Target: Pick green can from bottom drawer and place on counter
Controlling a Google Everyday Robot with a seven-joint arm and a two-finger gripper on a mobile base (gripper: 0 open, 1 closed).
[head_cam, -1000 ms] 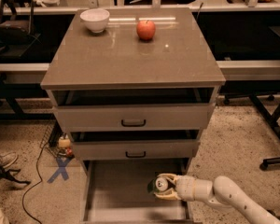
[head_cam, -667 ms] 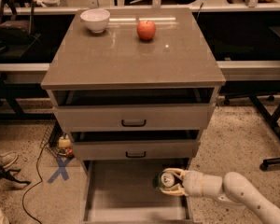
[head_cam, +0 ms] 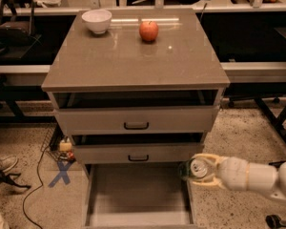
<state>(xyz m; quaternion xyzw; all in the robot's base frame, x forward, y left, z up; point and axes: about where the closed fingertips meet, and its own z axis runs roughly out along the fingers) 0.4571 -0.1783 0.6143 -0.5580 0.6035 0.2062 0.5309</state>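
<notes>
The gripper [head_cam: 202, 170] clenches the green can [head_cam: 194, 169] over the right wall of the bottom drawer [head_cam: 133, 194]; next, I reckon, it needs raising onto the counter [head_cam: 133, 61] near its front-right corner.

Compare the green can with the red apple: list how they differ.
The green can is green with a silver top; the apple is red. The can sits in the jaws of the gripper, over the right wall of the bottom drawer; the apple rests untouched on the far side of the counter. Both are small and roundish.
</notes>
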